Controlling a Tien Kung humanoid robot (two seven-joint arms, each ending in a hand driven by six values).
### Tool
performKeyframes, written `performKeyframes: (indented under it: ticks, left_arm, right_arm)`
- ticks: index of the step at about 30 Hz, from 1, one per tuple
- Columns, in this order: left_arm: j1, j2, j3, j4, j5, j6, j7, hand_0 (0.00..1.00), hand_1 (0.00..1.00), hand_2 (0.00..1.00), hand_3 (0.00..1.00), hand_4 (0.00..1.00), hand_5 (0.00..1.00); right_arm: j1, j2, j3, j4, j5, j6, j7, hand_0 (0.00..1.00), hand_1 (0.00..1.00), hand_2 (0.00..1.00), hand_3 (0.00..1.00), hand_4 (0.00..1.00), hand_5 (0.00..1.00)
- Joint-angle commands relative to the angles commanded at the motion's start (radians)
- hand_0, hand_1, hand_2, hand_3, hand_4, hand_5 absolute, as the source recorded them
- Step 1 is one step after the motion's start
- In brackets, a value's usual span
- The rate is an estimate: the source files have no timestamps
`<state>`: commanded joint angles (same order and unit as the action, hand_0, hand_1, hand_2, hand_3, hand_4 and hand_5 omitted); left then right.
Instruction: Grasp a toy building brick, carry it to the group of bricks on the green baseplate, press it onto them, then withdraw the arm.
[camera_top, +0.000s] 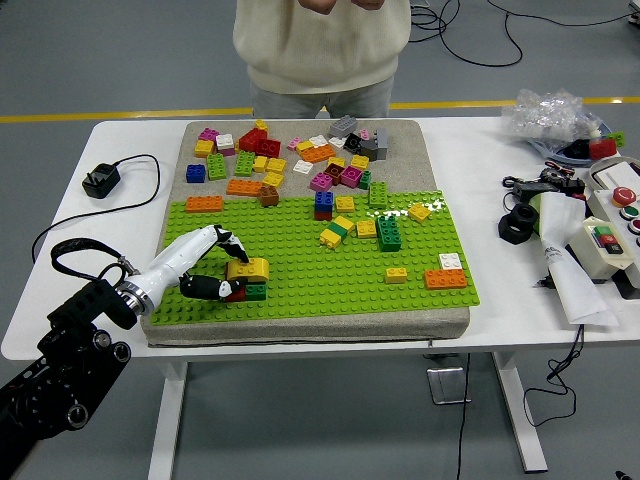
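A yellow brick (250, 268) sits on top of a small green and red brick group (254, 291) at the front left of the green baseplate (330, 280). My left hand (234, 272) reaches in from the lower left. Its upper fingers (226, 242) arch over the yellow brick's left end and its thumb lies low against the red brick. The fingers are curled around that end of the yellow brick. My right arm is out of view.
Several loose bricks (290, 155) lie on the grey mat behind the baseplate. More bricks stand on the plate: a blue-red stack (324, 204), a green stack (388, 233) and an orange one (445, 278). A person (320, 45) stands at the far side. A charger (100, 180) lies left, and a control box (605, 240) right.
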<state>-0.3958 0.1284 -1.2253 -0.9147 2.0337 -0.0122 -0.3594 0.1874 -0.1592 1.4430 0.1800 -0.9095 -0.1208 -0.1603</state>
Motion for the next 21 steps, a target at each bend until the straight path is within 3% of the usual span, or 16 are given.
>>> performKeyframes:
  ticks: [21]
  left_arm:
    - [-0.004,0.005,-0.013,0.014,0.007,-0.010,-0.003,0.962,0.700,0.520,0.488,0.740,0.037]
  right_arm:
    - [0.000,0.000,0.001,0.000,0.002,-0.005,-0.001,0.792,0.700,0.750,0.711,0.905,0.551]
